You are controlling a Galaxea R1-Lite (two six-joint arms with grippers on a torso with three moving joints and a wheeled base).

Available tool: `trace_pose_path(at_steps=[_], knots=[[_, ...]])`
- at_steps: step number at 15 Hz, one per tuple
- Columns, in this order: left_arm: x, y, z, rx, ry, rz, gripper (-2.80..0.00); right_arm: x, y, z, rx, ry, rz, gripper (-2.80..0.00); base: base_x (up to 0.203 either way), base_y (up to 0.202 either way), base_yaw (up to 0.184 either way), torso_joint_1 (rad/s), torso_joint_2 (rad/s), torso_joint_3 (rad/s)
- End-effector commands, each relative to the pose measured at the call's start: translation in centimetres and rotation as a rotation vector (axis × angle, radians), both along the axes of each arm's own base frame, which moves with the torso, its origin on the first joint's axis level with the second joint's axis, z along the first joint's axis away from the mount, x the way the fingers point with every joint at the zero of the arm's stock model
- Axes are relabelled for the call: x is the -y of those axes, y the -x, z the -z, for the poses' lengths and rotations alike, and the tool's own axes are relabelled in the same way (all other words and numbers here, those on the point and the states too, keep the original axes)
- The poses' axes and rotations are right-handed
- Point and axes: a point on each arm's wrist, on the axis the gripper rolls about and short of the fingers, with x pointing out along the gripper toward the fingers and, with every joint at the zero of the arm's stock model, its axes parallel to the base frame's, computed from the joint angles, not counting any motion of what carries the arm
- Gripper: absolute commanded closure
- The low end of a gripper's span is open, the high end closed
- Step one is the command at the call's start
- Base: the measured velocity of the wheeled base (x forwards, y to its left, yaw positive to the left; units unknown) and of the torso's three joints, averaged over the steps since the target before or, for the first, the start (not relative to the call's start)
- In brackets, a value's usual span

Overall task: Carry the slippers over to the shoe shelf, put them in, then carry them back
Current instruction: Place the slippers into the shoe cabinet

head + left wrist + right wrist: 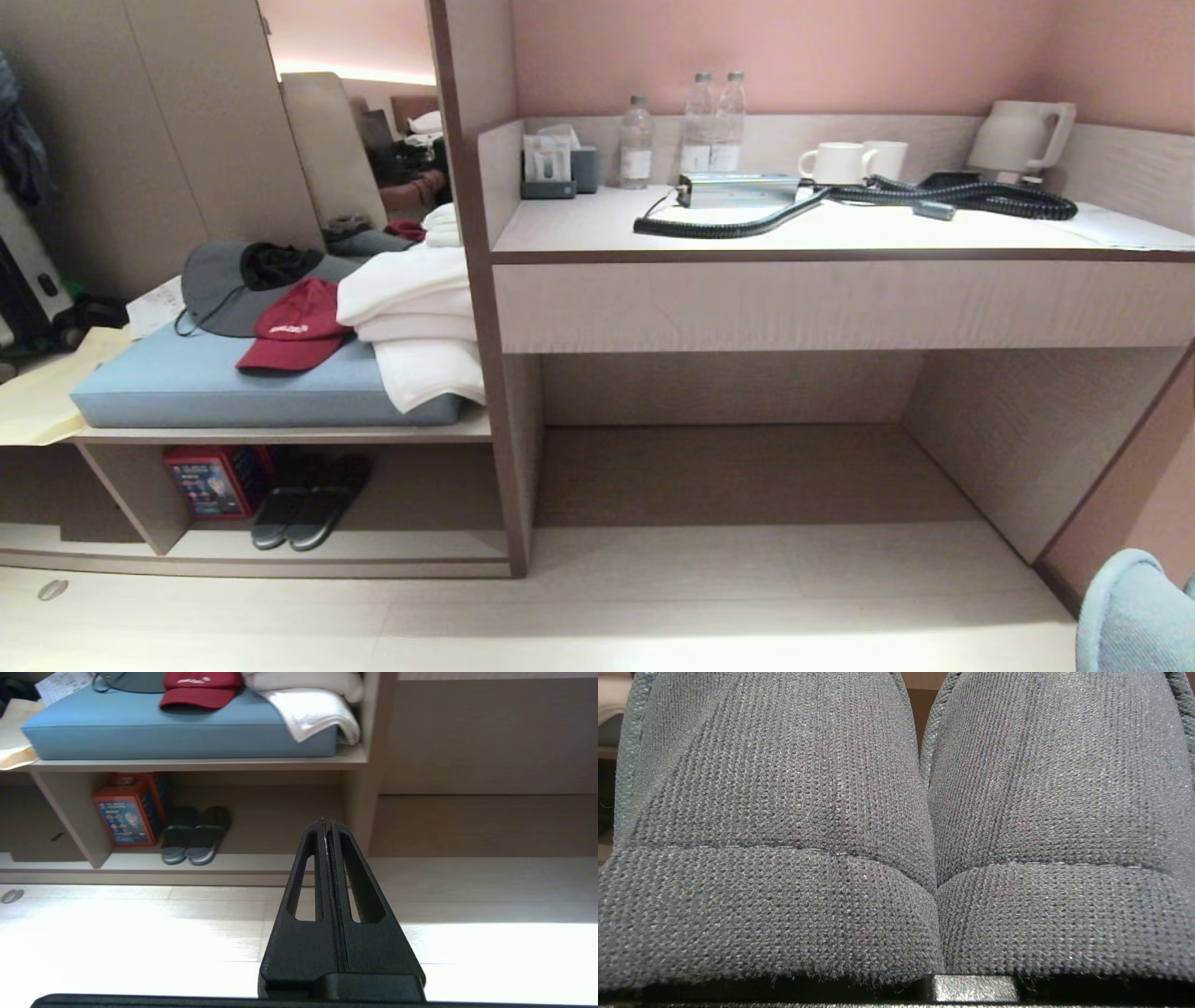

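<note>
The right gripper was closed down narrow. Its fingers were hidden behind the slippers [775, 812], which filled the right wrist view toe bands foremost, so it apparently had the pair pinched. The left gripper [327, 823] hung low over the floor with its fingers pressed together and nothing between them.

The step in hand looked like the carry out. The shoe shelf [411, 546] stood ahead and to the robot's left, under the blue cushion [187, 383], and the held pair was not in it yet. The next move would likely call for bringing the robot nearer and to the left, then reaching the right arm low into the cubby's free space beside what already sat there.

By count, there were two slippers in the grip, two more in the black pair [308, 504] inside the cubby, and two red boxes [217, 480] beside them. On the cushion lay one red cap [297, 327]. On the desk [840, 303] stood three bottles [698, 123] and two mugs [854, 161].
</note>
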Motion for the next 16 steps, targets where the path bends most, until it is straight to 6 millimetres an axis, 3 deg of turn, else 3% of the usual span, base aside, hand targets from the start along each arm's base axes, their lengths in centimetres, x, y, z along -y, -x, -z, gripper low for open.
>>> trace_pose_path(at_steps=[1,16], knots=[[0.0,-0.01,-0.01,0.0,0.0,0.0,0.0,0.0,-0.02,0.03,-0.002,0.001,0.0,0.0,0.0,0.196,-0.004,0.006,0.0,0.002],[0.0,-0.01,-0.01,0.0,0.0,0.0,0.0,0.0,-0.02,0.03,-0.002,0.001,0.0,0.0,0.0,0.196,-0.001,0.001,0.0,0.002]])
